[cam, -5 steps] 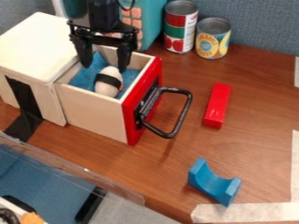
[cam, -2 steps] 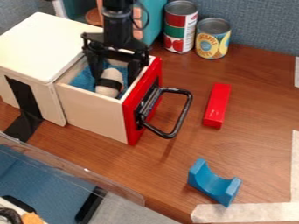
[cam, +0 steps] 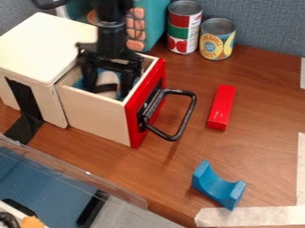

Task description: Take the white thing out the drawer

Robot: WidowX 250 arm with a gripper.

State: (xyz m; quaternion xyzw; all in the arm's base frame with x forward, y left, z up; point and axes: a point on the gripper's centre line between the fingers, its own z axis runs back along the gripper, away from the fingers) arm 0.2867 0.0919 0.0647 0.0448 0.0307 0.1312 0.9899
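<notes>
The gripper [cam: 107,89] hangs down inside the pulled-out drawer [cam: 95,116], its fingers open on either side of the white thing [cam: 108,79]. That white thing is rounded, with a black band around it, and lies on blue cloth in the drawer, partly hidden by the gripper. The drawer has pale wooden walls and a red front with a black handle [cam: 183,120].
A red block [cam: 221,107] lies right of the handle, and a blue curved block [cam: 218,186] sits near the front. Two cans [cam: 184,27] stand at the back. The cabinet's white top [cam: 44,44] is at left, a clear-edged bin [cam: 53,185] at lower left.
The gripper first moved right and down toward the drawer, then slightly left and lower, so its fingers now sit deeper in the drawer around the white thing.
</notes>
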